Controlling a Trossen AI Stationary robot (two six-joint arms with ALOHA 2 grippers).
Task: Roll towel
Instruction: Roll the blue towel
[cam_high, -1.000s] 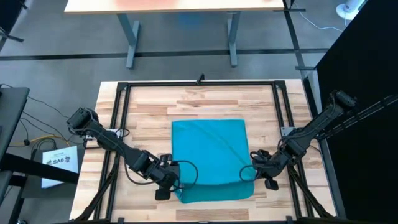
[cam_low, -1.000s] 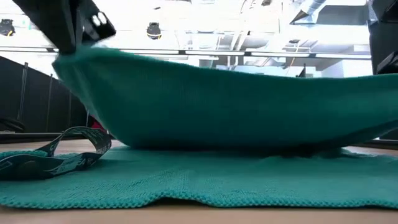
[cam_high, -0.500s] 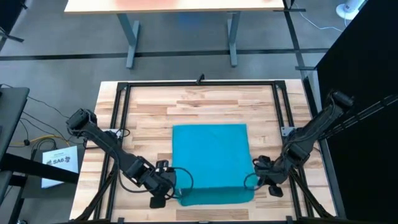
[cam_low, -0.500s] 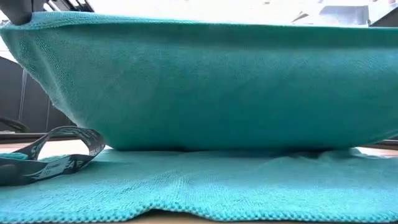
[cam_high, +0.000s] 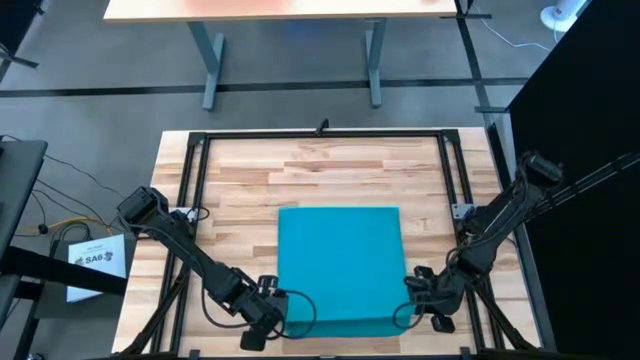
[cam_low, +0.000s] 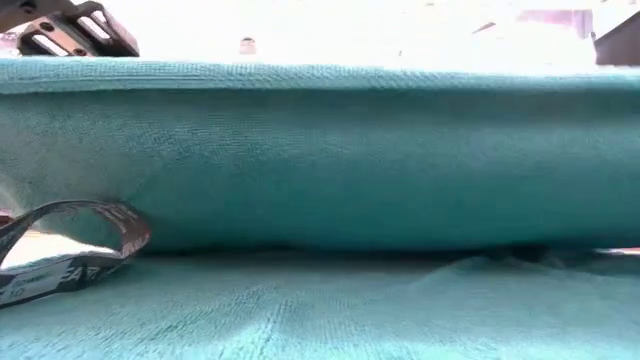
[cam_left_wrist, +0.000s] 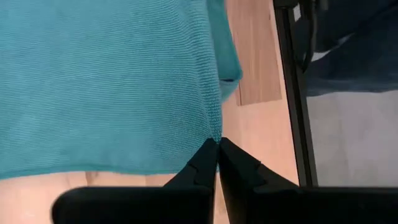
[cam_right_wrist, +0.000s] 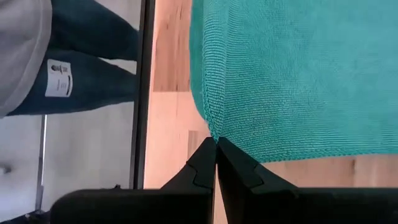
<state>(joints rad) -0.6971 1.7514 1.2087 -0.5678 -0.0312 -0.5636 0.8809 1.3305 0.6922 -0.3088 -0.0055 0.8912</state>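
The light wooden plank tabletop (cam_high: 250, 180), bounded by a black metal frame (cam_high: 320, 135), carries the plain teal-turquoise rectangular cloth towel (cam_high: 340, 265) at its centre, towards the near edge. The towel's upper layer is doubled over the lower layer, and its near edge is lifted off the surface, as the low view shows. A printed grey fabric loop (cam_low: 75, 245) protrudes from the towel at the left gripper's side.

The left gripper (cam_left_wrist: 217, 144) is closed tight on the near left corner of the towel. The right gripper (cam_right_wrist: 216, 142) is closed tight on the near right corner.

Procedure for the step in hand, as judged:
1. Keep both corners level so the held edge stays straight.
2. Move both arms at the same rate; uneven travel will skew the roll.
3. Maintain light tension across the edge to prevent sagging at mid-span.
4. Do not release until the edge rests squarely on the layer beneath.
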